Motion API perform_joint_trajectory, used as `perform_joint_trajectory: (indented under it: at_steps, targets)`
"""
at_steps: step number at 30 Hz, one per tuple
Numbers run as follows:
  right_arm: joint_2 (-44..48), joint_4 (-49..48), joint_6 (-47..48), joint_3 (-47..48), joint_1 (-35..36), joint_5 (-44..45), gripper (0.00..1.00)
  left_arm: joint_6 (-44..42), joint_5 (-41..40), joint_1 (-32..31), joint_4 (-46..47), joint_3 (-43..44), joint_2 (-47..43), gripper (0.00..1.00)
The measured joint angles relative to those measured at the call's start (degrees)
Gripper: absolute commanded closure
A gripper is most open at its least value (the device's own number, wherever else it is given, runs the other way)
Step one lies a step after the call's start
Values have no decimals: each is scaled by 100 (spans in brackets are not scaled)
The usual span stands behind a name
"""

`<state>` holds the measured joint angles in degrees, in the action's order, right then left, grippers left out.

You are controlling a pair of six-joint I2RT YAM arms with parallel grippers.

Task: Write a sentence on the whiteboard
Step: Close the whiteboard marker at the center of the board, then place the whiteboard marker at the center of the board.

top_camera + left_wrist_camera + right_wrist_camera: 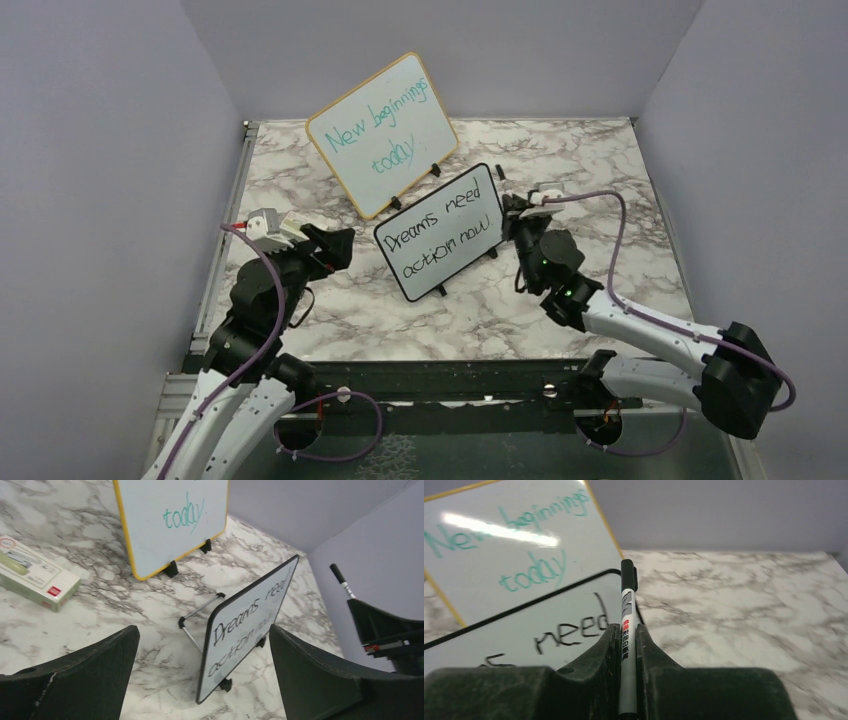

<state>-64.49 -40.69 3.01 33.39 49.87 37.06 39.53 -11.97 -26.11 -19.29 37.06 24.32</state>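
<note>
The whiteboard, small and black-framed, stands tilted on its feet in the middle of the marble table. On it is the sentence in black letters, "Dreams need action now", over two lines. My left gripper is open just left of the board, touching nothing; in the left wrist view its fingers stand wide apart, with the whiteboard seen at a slant between them. My right gripper is at the board's right edge, shut on a black-capped marker that points up. The whiteboard lies just behind it.
A larger wood-framed board with teal writing "New beginnings today" stands behind the whiteboard. A flat white and green box lies on the table at the left. Lilac walls close in the table on three sides.
</note>
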Motion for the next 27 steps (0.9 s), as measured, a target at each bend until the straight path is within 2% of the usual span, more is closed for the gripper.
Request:
perform_joint_trajectory:
  at_steps: [7,14,20,27]
  targets:
    - [813,2120,-1314,-286,-1346,212,100,-1180,-326,0,-380,0,-442,1]
    - [330,3434,-2535,-691,-2170,31,99,-1576,-605,0,-387,-273,-874,1]
    - [-203,3757,-3340,-809,-2234,-131,89,-1681,-612,0,-533,-474,-907,1]
    - [-684,3825,-4242,-741,-2328,-101,65,-1714,-605,11,-557,-474,-1187,1]
